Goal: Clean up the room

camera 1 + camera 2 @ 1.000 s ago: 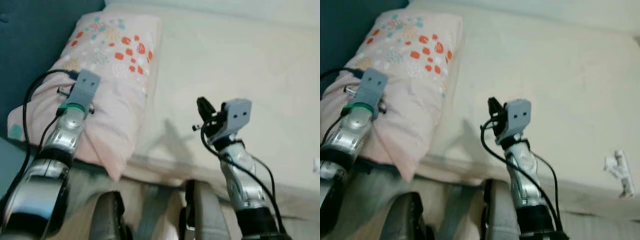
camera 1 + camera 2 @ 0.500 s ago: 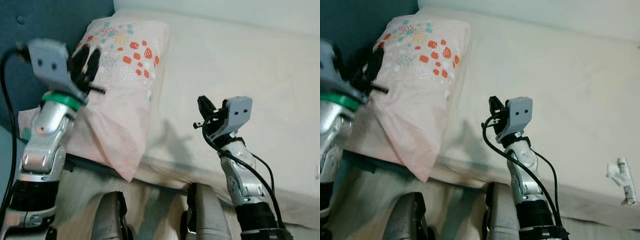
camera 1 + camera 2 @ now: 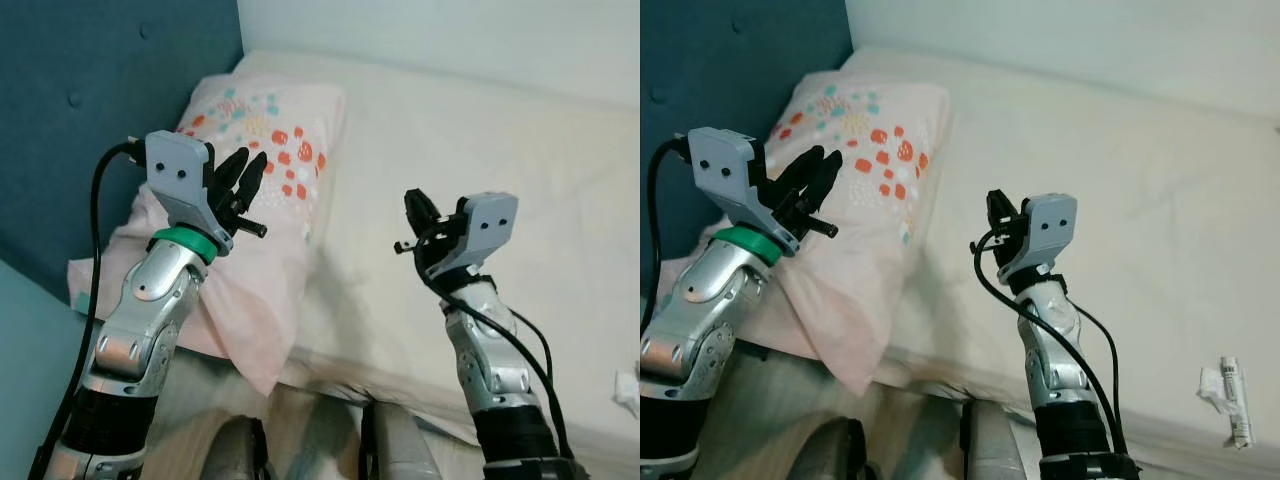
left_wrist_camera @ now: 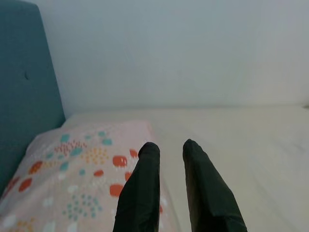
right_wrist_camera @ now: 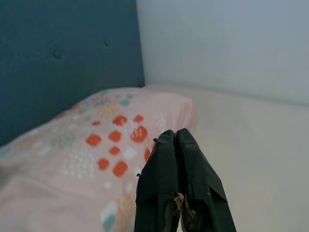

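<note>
Pink cotton pillow (image 3: 255,190) with orange and teal spots lies at the head of the bed (image 3: 480,170), against the blue headboard (image 3: 90,120). Above it the left tool (image 3: 243,180) hovers, fingers slightly spread, holding nothing. The right tool (image 3: 414,207) is raised over the sheet, fingers pressed together. A shallow pinch could gather only fabric and drag the pillow off the edge.

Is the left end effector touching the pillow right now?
Apart. The left wrist view shows the left end effector raised above the pillow, its open fingers holding nothing; the left eye view shows it lifted over the pillow too.
</note>
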Robot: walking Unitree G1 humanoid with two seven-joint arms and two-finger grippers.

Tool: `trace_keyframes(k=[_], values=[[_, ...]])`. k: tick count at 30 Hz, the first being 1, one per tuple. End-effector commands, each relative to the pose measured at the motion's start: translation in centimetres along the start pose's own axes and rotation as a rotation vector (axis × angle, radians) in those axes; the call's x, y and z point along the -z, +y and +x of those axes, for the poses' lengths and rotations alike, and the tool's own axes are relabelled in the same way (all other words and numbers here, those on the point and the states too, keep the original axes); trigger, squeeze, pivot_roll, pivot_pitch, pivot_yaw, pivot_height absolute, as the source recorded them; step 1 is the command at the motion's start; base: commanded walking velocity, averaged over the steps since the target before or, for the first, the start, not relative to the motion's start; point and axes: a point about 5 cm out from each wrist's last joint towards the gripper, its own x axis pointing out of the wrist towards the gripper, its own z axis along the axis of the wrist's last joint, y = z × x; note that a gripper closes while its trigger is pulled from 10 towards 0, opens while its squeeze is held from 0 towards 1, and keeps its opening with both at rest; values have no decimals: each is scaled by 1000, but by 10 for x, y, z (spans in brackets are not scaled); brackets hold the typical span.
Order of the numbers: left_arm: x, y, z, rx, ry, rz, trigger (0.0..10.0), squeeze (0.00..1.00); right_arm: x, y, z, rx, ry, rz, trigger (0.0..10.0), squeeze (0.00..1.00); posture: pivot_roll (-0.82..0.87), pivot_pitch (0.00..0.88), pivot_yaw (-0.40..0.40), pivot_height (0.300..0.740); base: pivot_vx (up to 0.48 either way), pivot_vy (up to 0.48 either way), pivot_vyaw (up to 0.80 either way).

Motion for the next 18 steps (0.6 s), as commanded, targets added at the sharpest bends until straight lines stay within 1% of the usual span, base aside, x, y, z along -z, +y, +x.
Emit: trace_keyframes(k=[1,5,9,12,15,18], values=[[13,-3,-2,6,50,8,10000,0,2,-2,-4,7,6,-6,10000,0,-8,128,32,715,0,0,0],[21,-6,-3,-7,76,-2,10000,0,2,-4,-3,11,7,-8,10000,0,-10,127,29,740,0,0,0],[24,-6,-2,-15,87,6,10000,0,2,-4,-3,13,7,-10,10000,0,-11,127,29,740,0,0,0],[31,-7,-2,-25,104,11,10000,0,3,-6,-4,20,10,-11,10000,0,-14,120,26,740,0,0,0],[41,-12,-3,-20,130,9,10000,0,10,-8,-7,36,41,-8,10000,0,-12,114,25,740,0,0,0],[61,-16,-11,-31,193,23,10000,0,34,-3,-21,36,121,25,10000,0,-13,104,22,740,0,0,0]])
